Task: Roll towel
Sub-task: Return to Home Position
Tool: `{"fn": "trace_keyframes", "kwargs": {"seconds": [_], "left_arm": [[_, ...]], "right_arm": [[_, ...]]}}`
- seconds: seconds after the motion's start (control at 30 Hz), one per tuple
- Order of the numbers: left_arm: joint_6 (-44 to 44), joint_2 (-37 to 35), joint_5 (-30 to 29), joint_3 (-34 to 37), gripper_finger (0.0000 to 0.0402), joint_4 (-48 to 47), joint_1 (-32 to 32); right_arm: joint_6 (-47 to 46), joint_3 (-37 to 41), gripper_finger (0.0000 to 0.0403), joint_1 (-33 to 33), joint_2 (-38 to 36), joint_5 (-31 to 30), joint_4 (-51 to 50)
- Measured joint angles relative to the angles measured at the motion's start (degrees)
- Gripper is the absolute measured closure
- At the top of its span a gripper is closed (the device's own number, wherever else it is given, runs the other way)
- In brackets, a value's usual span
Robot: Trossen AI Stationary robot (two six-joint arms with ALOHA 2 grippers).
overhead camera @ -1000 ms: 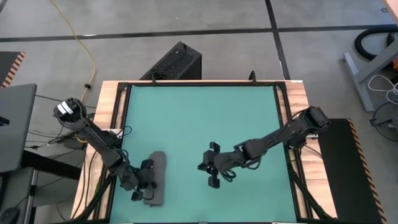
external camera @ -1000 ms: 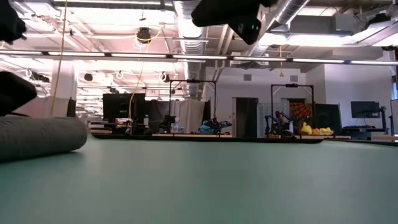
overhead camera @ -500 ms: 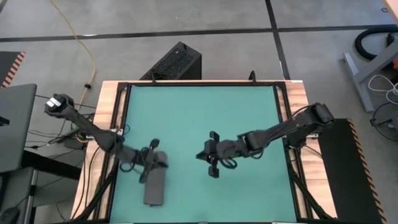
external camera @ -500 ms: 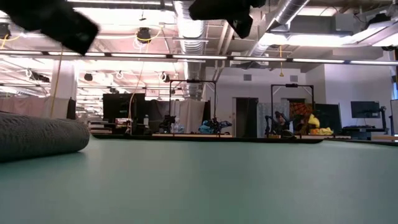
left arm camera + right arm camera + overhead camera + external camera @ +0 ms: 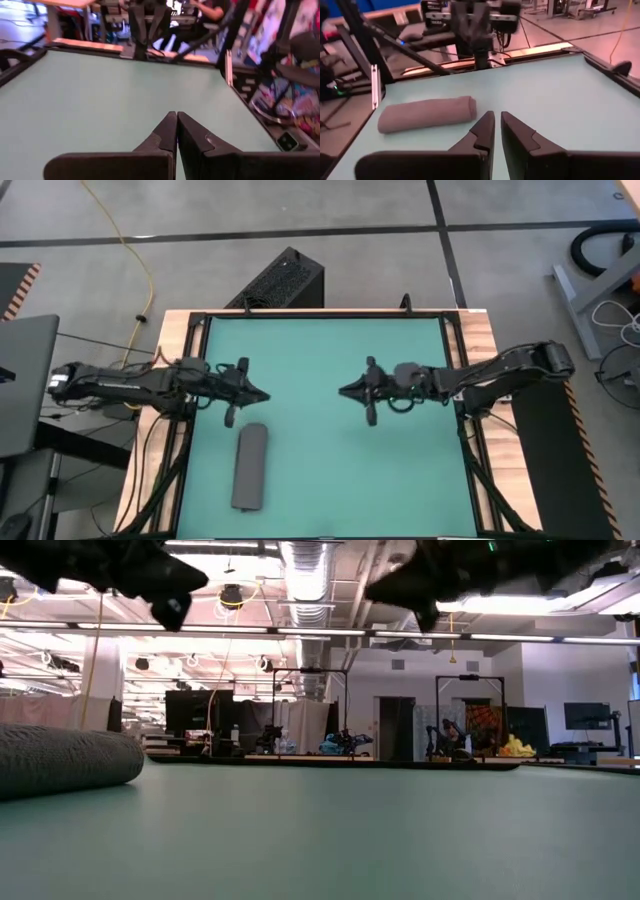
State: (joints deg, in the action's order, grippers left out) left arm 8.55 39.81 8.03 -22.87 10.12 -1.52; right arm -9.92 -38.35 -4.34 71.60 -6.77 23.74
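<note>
The dark grey towel [image 5: 250, 466] lies rolled into a tight cylinder on the green table top near the front left, resting on its long side. It also shows in the low view [image 5: 60, 760] and the right wrist view [image 5: 427, 114]. My left gripper [image 5: 262, 397] hangs shut and empty above the table, just beyond the roll's far end; its fingers meet in the left wrist view [image 5: 176, 117]. My right gripper [image 5: 343, 391] is shut and empty above the table's middle, its own view [image 5: 497, 117] pointing toward the roll.
Black frame rails [image 5: 196, 380] run along the table's sides. A black box [image 5: 280, 280] stands on the floor beyond the far edge. A person [image 5: 210, 7] shows in the room beyond the table. The green surface [image 5: 330, 470] spreads to the right of the roll.
My left gripper has left the rolled towel, going up and toward the table's far edge. My right gripper has risen and drawn back toward the far right. The towel roll has stayed where it lay.
</note>
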Motion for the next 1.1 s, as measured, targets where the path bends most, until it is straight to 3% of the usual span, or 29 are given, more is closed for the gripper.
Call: {"fn": "trace_keyframes", "kwargs": {"seconds": [0.13, 0.3, 0.53, 0.67, 0.77, 1.1], "left_arm": [[3.3, -9.1, -2.8, 4.0, 0.0402, -1.8, -0.3], [6.2, -22.9, -6.9, 9.6, 0.0402, -6.5, -0.3], [9.2, -39.9, -7.0, 19.4, 0.0401, -8.4, -0.3], [9.3, -38.7, -5.7, 22.3, 0.0402, -6.4, -0.3], [6.4, -38.4, -8.8, 22.2, 0.0401, -8.7, -0.2], [-1.1, -38.4, -8.9, 22.3, 0.0401, -8.5, -0.1]], "right_arm": [[-0.6, 8.4, 0.0344, 3.3, -5.5, 3.6, 4.8], [-1.2, 17.7, 0.0344, 3.3, -15.6, 1.5, 5.3], [-5.1, 30.7, 0.0344, 4.3, -30.1, 0.0, 7.1], [-7.5, 37.9, 0.0344, 4.3, -35.3, -1.7, 11.1], [-7.9, 37.8, 0.0344, 3.9, -38.2, -3.6, 5.4], [-1.8, 37.9, 0.0344, 5.9, -38.2, -8.3, 0.7]]}}
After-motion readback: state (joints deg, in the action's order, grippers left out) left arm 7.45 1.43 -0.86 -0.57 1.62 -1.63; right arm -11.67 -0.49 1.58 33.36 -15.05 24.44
